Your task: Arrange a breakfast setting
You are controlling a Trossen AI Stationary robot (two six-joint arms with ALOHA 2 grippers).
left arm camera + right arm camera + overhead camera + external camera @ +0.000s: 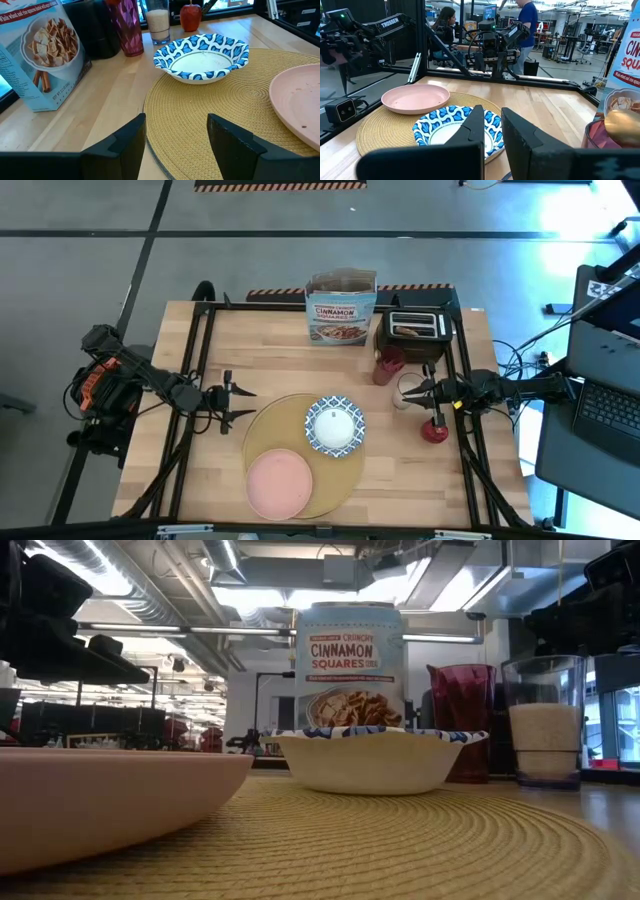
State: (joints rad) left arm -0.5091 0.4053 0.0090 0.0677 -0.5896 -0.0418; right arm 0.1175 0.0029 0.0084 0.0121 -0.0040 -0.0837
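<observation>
White milk fills the milk glass (pixel 158 22); the patterned bowl (pixel 335 425) sits empty; both grippers empty.

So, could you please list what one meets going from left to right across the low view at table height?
Pink plate → blue-and-white patterned bowl, with the cinnamon cereal box standing behind it → red cup → milk glass. All show above the tan placemat in the foreground.
</observation>
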